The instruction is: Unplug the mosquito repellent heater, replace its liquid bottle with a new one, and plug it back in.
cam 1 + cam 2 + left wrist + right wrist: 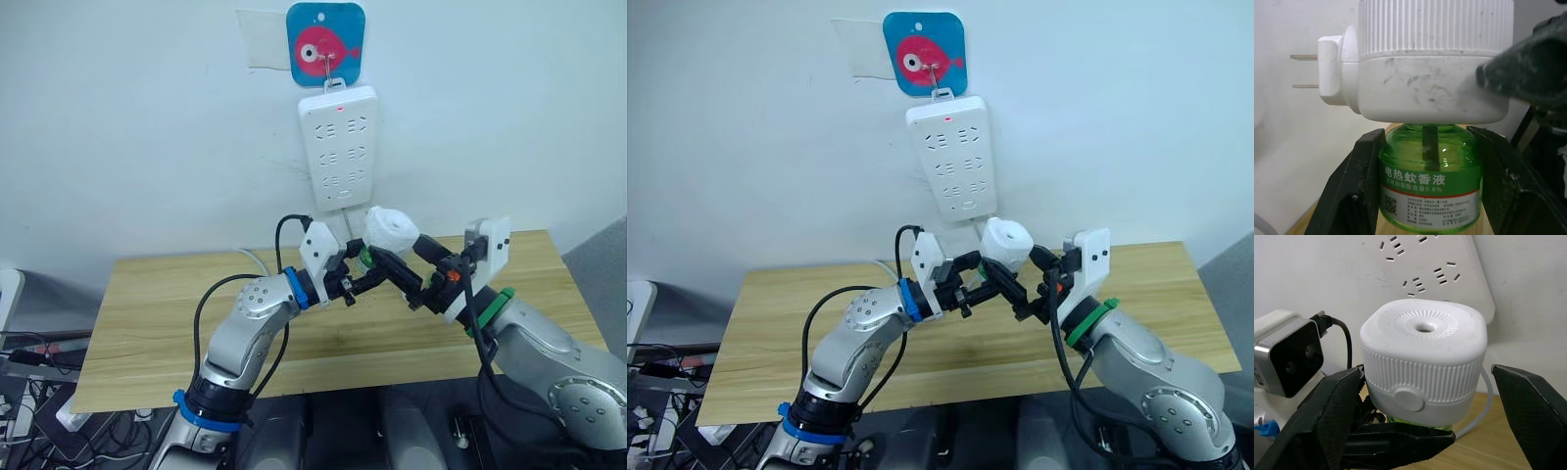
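Wick (1428, 142) inside green liquid bottle (1431, 188)

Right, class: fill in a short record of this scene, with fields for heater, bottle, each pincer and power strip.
heater: mosquito repellent heater unplugged, prongs bare, held up above the table
bottle: green liquid bottle under the heater
left pincer: left pincer shut on the bottle
right pincer: right pincer open around the heater
power strip: power strip on the wall, red light on

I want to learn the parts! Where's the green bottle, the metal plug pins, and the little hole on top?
green bottle (1430, 188), left wrist view, its label.
plug pins (1305, 72), left wrist view, on the heater's left side.
top hole (1424, 326), right wrist view, heater's top face.
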Available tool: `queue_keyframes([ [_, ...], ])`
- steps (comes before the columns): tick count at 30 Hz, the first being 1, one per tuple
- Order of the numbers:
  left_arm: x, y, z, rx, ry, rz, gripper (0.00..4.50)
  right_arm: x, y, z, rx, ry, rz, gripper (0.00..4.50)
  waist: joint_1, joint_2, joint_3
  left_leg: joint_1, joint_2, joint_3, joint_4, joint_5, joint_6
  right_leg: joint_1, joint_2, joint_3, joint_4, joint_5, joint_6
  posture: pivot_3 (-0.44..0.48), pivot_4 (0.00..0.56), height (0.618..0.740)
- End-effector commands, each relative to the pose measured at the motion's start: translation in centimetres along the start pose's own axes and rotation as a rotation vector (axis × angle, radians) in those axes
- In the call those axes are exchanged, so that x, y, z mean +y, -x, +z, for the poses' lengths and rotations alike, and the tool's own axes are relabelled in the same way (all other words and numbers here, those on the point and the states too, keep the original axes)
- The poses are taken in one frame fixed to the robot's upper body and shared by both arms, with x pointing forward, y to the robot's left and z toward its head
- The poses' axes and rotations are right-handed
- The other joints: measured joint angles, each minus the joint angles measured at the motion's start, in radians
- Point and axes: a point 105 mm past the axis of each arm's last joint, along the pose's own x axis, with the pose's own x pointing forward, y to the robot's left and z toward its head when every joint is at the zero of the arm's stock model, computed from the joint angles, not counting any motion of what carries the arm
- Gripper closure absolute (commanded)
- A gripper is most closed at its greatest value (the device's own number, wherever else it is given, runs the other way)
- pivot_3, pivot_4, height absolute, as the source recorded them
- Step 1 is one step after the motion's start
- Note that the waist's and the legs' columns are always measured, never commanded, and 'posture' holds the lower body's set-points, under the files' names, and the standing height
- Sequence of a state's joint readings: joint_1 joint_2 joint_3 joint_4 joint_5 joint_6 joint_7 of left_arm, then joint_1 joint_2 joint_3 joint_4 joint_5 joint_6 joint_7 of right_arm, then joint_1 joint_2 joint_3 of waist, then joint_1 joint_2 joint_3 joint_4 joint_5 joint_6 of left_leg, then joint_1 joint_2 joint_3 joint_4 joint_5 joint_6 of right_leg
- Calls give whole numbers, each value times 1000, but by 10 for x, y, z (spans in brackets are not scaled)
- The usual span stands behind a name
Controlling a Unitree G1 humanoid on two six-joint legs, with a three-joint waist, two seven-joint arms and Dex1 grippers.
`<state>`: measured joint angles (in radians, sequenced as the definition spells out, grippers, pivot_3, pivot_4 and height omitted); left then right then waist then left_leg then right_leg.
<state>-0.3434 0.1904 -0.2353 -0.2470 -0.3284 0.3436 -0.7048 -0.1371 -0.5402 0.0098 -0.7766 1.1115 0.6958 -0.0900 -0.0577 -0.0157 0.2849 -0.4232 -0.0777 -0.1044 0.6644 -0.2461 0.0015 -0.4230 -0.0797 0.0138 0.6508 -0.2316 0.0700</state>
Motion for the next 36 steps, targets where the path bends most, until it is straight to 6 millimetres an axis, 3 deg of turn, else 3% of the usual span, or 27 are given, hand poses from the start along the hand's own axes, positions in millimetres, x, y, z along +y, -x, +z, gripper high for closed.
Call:
queue_keyframes([
  [1,-11,-4,14,-53,-51,-19,2248,4,0,1,-21,3,18,383,0,0,0,0,0,0,0,0,0,0,0,0,0,0,0,-147,256,740],
  [5,-14,-4,13,-51,-58,-20,2248,2,-2,3,-45,4,11,1495,0,0,0,0,0,0,0,0,0,0,0,0,0,0,0,-147,255,740],
  [13,-12,-2,12,-58,-22,-3,2248,0,0,-2,-51,12,2,1508,0,0,0,1,0,1,0,0,0,0,0,1,1,0,0,-148,249,740],
  [20,-5,32,18,-48,33,-34,8,-7,3,-6,-57,38,-33,1508,-1,1,-2,3,1,2,-1,0,0,0,0,2,2,0,0,-153,236,740],
  [26,28,73,26,-7,-53,49,0,-6,3,-4,-65,85,-30,1508,1,1,-7,4,1,3,-1,0,0,0,1,3,4,-1,-1,-157,226,740],
  [29,58,84,34,-6,-123,133,0,-1,1,-1,-77,117,-10,1508,1,1,-11,4,1,3,-1,0,0,0,1,3,4,-1,-1,-153,217,740],
  [31,80,87,42,-14,-174,180,0,3,-2,2,-88,127,5,1508,4,1,-13,5,1,2,-1,1,-1,0,1,2,4,-1,-1,-149,214,740],
  [36,100,75,49,-38,-224,167,0,6,-6,8,-97,139,21,1508,3,-1,-21,5,1,3,0,2,-4,1,2,3,5,-1,-1,-147,209,740],
])
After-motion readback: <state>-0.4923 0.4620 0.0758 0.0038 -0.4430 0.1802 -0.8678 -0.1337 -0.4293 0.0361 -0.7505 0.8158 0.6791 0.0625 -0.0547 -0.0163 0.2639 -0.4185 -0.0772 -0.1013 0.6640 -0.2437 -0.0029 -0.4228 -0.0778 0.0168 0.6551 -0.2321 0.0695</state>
